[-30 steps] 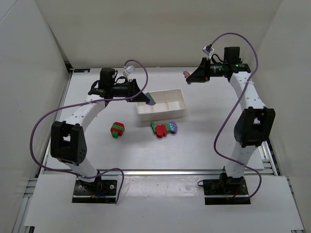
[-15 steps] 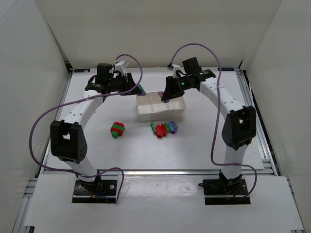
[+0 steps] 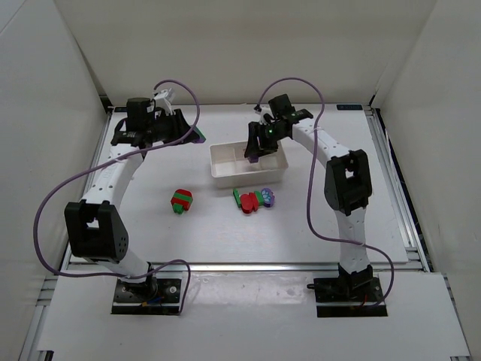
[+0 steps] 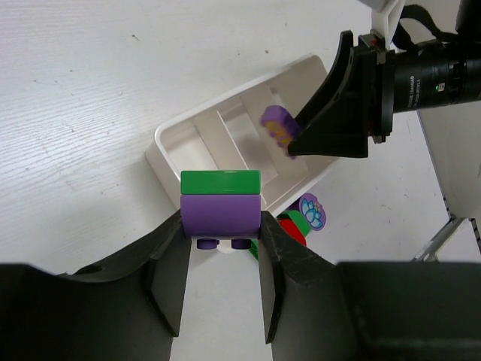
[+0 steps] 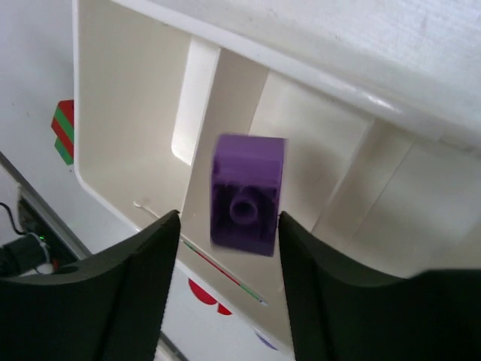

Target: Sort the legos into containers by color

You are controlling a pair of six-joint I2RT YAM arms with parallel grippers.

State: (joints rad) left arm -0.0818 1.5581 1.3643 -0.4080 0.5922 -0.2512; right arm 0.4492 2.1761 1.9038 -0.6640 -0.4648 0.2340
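Observation:
My left gripper [image 3: 197, 137] is shut on a green-on-purple lego stack [image 4: 220, 203], held above the table left of the white tray [image 3: 225, 177]. My right gripper [image 3: 254, 154] hovers over the tray with its jaws open. A purple lego [image 5: 246, 194] is blurred between the fingers, with a gap on one side, above a divider of the tray [image 5: 135, 113]. It also shows in the left wrist view [image 4: 278, 126]. A red-green stack [image 3: 181, 200] and a cluster of red, green and purple pieces [image 3: 253, 199] lie in front of the tray.
White walls enclose the table on three sides. The arms' purple cables loop above the back of the table. The tray's three compartments show no other pieces in the wrist views.
My right arm swung from near the tray's right end to over the tray, and its jaws now stand apart around the purple lego. My left arm drew back left from the tray with its stack.

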